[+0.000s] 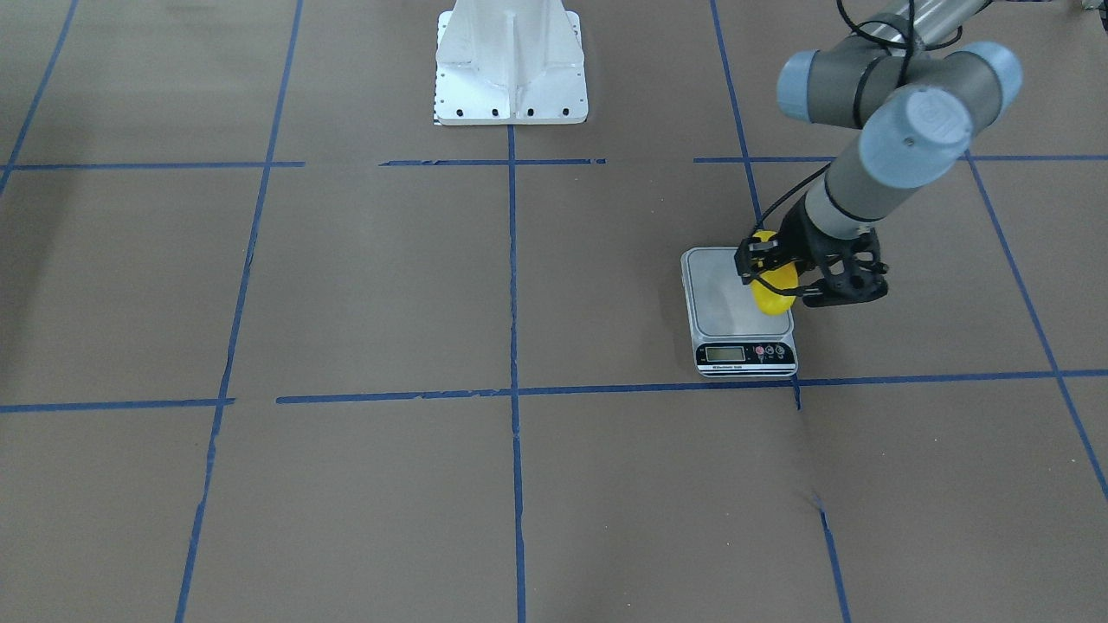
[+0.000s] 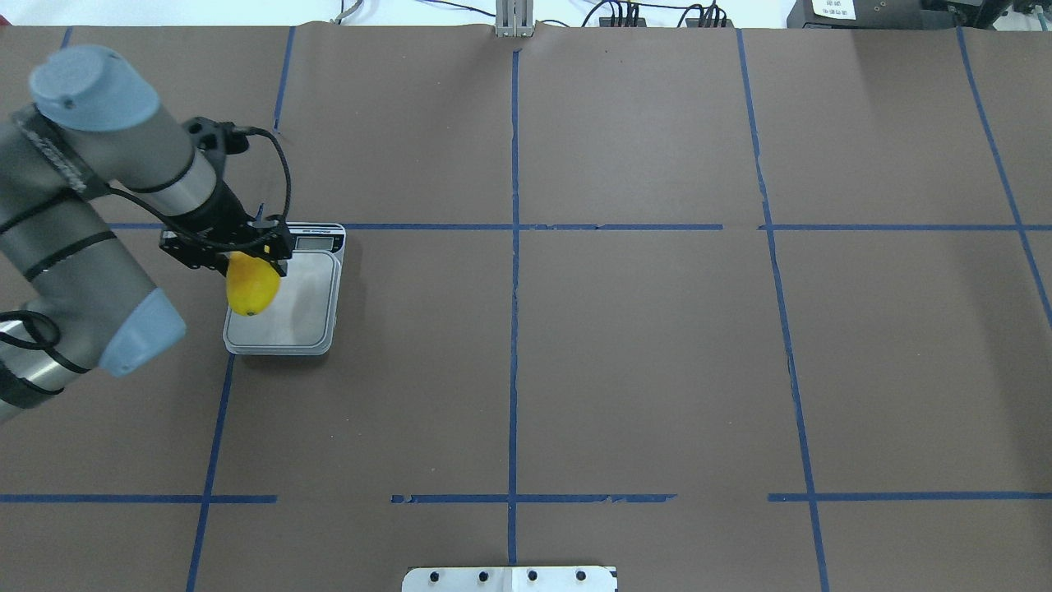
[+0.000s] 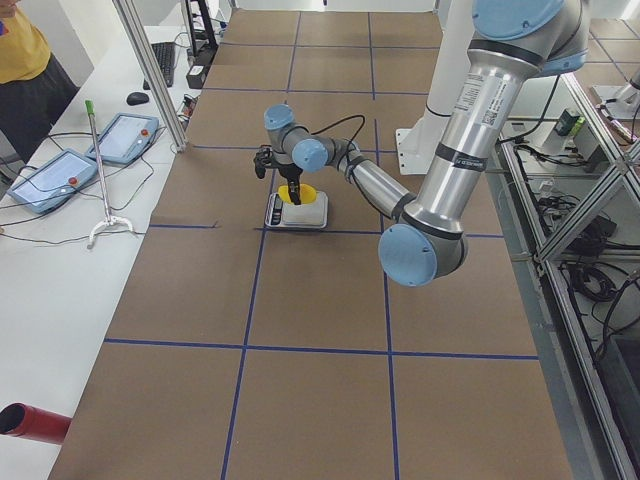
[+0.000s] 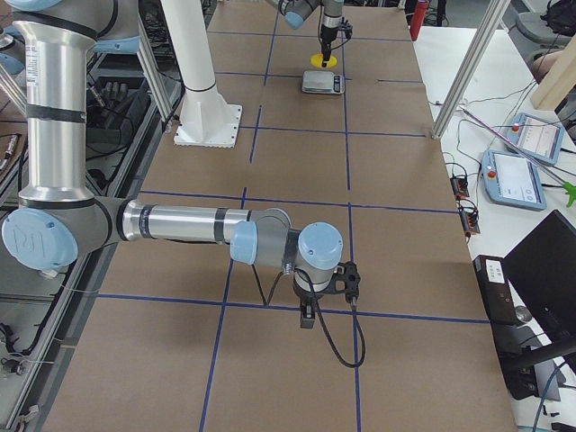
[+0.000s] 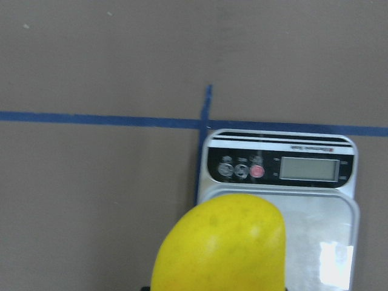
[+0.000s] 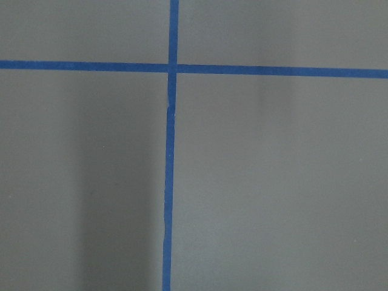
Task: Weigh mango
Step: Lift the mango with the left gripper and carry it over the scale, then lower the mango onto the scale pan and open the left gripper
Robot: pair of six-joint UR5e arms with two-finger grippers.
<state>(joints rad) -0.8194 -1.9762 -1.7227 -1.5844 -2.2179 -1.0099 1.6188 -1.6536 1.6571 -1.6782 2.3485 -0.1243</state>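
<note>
Grey arm (image 2: 70, 255), blue caps (image 2: 94, 78), black claw (image 2: 244, 258)

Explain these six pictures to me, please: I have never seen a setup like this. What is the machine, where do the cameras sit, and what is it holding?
These are two robot arms at a table covered in brown paper marked with blue tape lines. Two cameras look down from above, one behind the robot and one facing it. Two look along the table from its ends, and one rides on each wrist.

The left end effector is shut on the mango, holding it over a grey kitchen scale, near the platform's edge. I cannot tell whether the fruit touches the platform. The left wrist picture shows the mango and the scale's display.

The right end effector hangs over bare paper, far from the scale. I cannot tell if it is open or shut.
</note>
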